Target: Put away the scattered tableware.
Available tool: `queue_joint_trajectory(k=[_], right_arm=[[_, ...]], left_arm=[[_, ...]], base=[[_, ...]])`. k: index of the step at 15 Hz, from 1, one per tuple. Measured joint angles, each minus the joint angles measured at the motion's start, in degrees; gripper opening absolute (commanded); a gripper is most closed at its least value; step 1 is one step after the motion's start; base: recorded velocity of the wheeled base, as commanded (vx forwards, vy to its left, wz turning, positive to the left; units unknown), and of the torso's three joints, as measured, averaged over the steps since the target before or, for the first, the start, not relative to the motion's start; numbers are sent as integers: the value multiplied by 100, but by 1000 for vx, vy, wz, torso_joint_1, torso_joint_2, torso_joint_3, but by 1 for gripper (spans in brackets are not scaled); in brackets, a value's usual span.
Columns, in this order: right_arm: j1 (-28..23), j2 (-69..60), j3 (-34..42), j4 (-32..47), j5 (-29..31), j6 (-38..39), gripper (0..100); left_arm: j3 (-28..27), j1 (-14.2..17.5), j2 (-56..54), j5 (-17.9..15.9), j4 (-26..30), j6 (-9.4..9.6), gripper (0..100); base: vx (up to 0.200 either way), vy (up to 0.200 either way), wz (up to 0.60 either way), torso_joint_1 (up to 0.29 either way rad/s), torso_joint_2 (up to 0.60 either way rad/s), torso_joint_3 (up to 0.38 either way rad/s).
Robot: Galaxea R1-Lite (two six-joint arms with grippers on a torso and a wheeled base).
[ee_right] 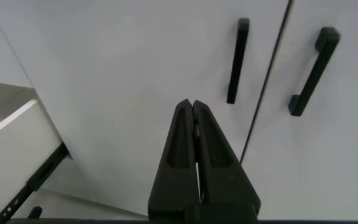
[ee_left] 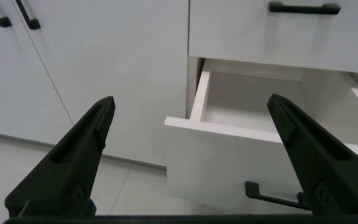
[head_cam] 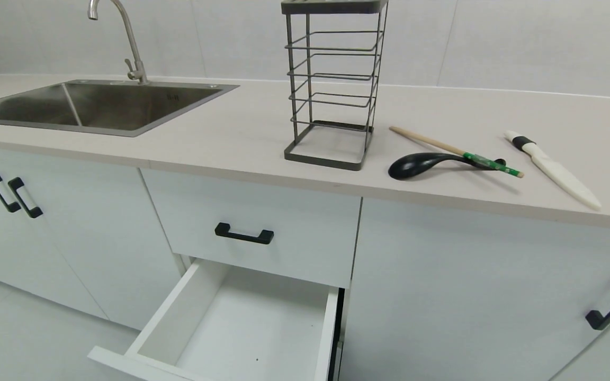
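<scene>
On the counter right of the wire rack lie a black ladle (head_cam: 425, 164), a wooden stick with a green band (head_cam: 456, 151) resting across the ladle's handle, and a white knife with a black collar (head_cam: 553, 169). Below the counter the lower drawer (head_cam: 220, 333) stands pulled out with nothing inside. My left gripper (ee_left: 191, 109) is open, low in front of that drawer (ee_left: 241, 155). My right gripper (ee_right: 193, 109) is shut with nothing in it, facing the white cabinet doors (ee_right: 166, 68) to the drawer's right.
A dark wire rack (head_cam: 331, 84) stands mid-counter. A steel sink (head_cam: 93, 106) with a tap (head_cam: 125, 37) is at the left. The upper drawer (head_cam: 244, 233) is closed. Black handles (ee_right: 241, 59) sit on the cabinet doors.
</scene>
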State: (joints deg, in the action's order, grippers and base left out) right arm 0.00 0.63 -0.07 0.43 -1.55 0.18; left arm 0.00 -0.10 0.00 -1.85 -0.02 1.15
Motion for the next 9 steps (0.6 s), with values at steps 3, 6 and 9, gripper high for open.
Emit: queue_joint_trajectory(k=[3, 6, 9], right_arm=[[-2, 5, -2, -18, -1, 0, 0], [0, 2, -4, -18, -1, 0, 0], [2, 2, -2, 0, -1, -2, 0]], left_arm=[[0, 2, 0, 0, -7, 0, 100], [0, 0, 0, 0, -9, -2, 100], [0, 0, 0, 0, -2, 0, 100]], base=[[0, 0, 0, 85, -531, -271], [0, 0, 0, 178, -386, -211], [0, 0, 0, 126, -189, -124]])
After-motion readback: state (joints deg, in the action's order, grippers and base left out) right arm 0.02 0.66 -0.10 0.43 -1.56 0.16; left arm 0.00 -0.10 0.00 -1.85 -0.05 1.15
